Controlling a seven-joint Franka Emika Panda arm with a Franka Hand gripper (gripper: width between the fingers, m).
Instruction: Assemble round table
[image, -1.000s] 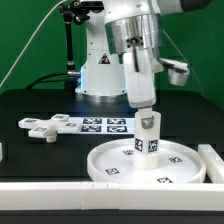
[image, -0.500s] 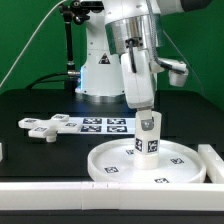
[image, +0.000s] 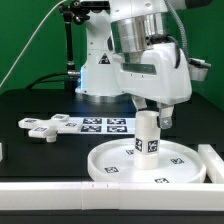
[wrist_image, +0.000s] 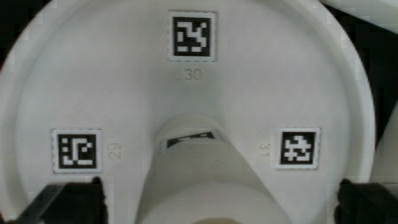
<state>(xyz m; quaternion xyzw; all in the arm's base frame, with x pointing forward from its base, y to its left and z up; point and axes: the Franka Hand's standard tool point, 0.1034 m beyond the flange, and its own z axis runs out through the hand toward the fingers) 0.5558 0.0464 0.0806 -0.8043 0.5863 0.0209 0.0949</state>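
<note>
The short white cylinder leg (image: 148, 136) stands upright in the middle of the large rimmed round disc (image: 103, 166), its tags facing the camera. My gripper (image: 150, 112) hangs over the leg's top, open, one finger on each side and neither touching it. In the wrist view the leg (wrist_image: 215, 172) rises from the disc (wrist_image: 196, 95) between my dark fingers (wrist_image: 73, 206), with a gap on both sides. The cross-shaped base piece (image: 41, 127) lies flat on the black table at the exterior view's left.
The marker board (image: 102, 124) lies behind the disc, next to the cross-shaped piece. A white straight-edged border frame (image: 60, 191) runs along the table's front and up the exterior view's right side. The robot's base stands at the back.
The gripper has opened and let go of the leg, which stays upright on the disc. The hand has turned about its vertical axis, so its wide side now faces the camera.
</note>
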